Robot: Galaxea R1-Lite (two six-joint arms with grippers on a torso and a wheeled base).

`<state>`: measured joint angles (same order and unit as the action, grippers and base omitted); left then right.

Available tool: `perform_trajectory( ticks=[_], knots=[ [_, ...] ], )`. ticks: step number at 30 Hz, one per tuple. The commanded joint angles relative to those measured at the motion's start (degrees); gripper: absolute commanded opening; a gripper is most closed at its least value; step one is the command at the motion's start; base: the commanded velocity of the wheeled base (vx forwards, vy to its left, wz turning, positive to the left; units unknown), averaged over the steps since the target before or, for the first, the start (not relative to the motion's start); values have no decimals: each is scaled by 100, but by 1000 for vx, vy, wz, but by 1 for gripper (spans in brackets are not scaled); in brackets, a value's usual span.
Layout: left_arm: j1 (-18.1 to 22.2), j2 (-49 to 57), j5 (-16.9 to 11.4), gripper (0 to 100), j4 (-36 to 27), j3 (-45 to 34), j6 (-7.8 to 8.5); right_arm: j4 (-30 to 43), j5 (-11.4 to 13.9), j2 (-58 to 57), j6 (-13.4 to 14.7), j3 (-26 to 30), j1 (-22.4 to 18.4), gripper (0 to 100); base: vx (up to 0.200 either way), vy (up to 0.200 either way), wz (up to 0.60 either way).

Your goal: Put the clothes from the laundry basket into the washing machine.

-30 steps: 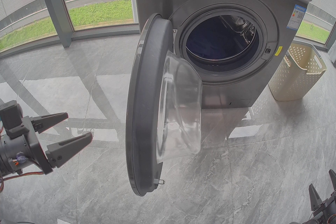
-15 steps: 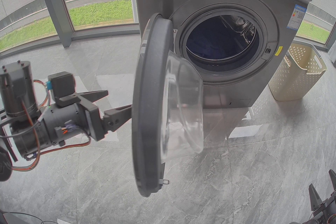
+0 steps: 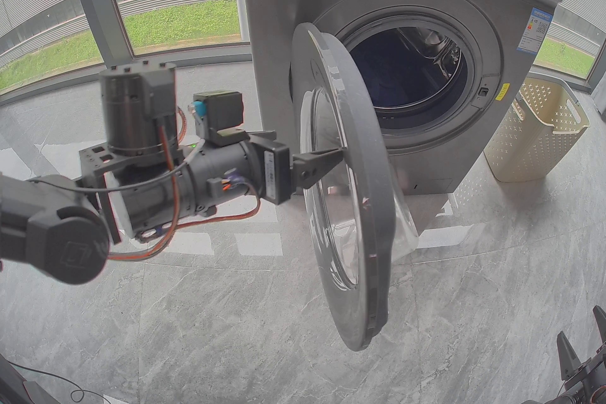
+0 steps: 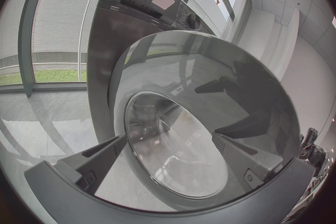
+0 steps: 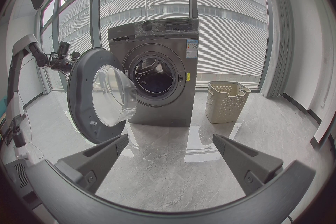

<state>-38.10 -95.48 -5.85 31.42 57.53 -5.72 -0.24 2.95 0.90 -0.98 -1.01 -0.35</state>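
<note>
Against the outer face of the washing machine (image 3: pixel 284 1) door (image 3: pixel 363 184), at about mid-height: the left gripper (image 3: pixel 325 162), fingers apart and clamped on nothing, spread either side of the round glass (image 4: pixel 175 144), one fingertip touching the face or very nearly. Door standing at a half-open angle, neither wide nor latched. Behind it, the drum mouth (image 3: pixel 410 77), dark blue inside, possibly cloth, too dim to say. Just beside the machine on its right, upright on the floor (image 3: pixel 221 310): the cream laundry basket (image 3: pixel 536 134), perforated walls, no garment visible over the rim from here. Low and well apart from both, the right gripper (image 5: pixel 168 138), fingers likewise spread, holding nothing.

On handling, as a judgement: probably a stiff, fairly heavy door, turning only about its hinge, so better pushed flat-on toward the free edge than pinched. Smooth glossy face and bulging glass, likely to let a fingertip slide; keep contact on the solid part and off the glass. Any clothes: soft, light, limp, prone to trail and snag on a rim; best pinched at a bunched fold from above and lifted clear of the basket wall. Basket itself light plastic, easily tipped or shoved by a passing arm; handle cut-outs near the top as the sensible hold.
</note>
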Motion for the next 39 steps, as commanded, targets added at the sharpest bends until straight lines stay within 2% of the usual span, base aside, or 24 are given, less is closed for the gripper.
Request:
perform_trajectory(
  ticks=[1,7,10,18,22,27,28,30,39],
  knots=[
    [-40,-876,137,100,40,760,-8,-2,4,-81,1,101,0,100,0,0,0],
    [-22,-1368,348,100,40,1516,-35,-2,4,-81,-8,101,0,100,0,0,0],
    [4,-1491,348,100,-4,1771,-149,-2,4,-81,-8,101,0,100,0,0,0],
    [30,-1825,365,100,-39,2386,-219,-2,4,-81,-8,101,0,100,0,0,0],
    [21,-2045,383,100,-144,2843,-457,-2,4,-81,-8,101,0,100,0,0,0],
    [4,-2537,822,100,-224,3660,-852,-2,4,-81,-17,101,0,100,0,0,0],
    [4,-2537,822,100,-224,3660,-852,-2,4,-81,-17,101,0,100,0,0,0],
    [4,-2757,1077,100,-224,4012,-922,-2,4,-81,-17,101,0,100,0,0,0],
    [4,-2722,1156,100,-241,3889,-975,-2,4,-81,-8,101,0,100,0,0,0]
  ],
)
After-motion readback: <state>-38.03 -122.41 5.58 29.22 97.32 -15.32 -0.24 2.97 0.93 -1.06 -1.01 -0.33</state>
